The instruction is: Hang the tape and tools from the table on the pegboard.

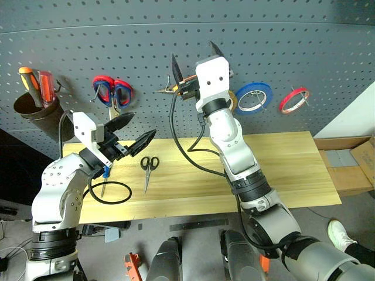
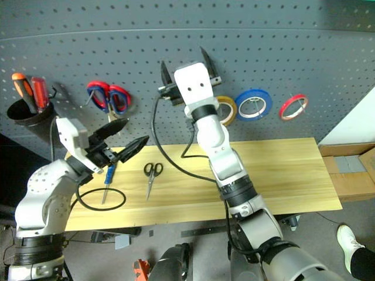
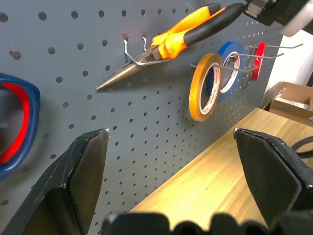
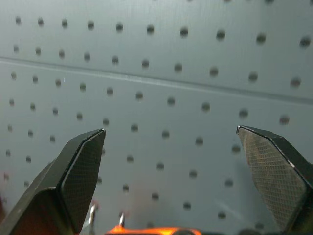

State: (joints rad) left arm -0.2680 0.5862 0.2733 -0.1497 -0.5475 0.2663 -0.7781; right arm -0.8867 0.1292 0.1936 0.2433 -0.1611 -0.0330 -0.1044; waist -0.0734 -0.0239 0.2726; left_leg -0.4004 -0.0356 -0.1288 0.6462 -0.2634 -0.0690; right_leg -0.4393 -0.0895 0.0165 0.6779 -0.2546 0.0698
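The needle-nose pliers (image 3: 181,36) hang by their jaws on hooks of the pegboard (image 1: 293,47), orange-and-black handles up. Beside them the yellow tape (image 3: 204,87) hangs on a peg. My right gripper (image 1: 195,58) is raised in front of the pegboard just above the pliers, open and empty. The black-handled scissors (image 1: 148,164) lie on the table (image 1: 281,170). The blue-handled screwdriver (image 1: 105,175) lies left of them, partly under my left gripper (image 1: 132,132), which hovers open and empty above the table's left end.
A blue tape roll (image 1: 255,96) and a red one (image 1: 294,99) hang right of the yellow tape. Red-and-blue scissors (image 1: 111,91) and a cup (image 1: 35,108) of orange and red screwdrivers hang at the left. My left arm's own black cable hangs in a loop (image 1: 111,193) over the table. A cardboard box (image 1: 348,167) stands at the right.
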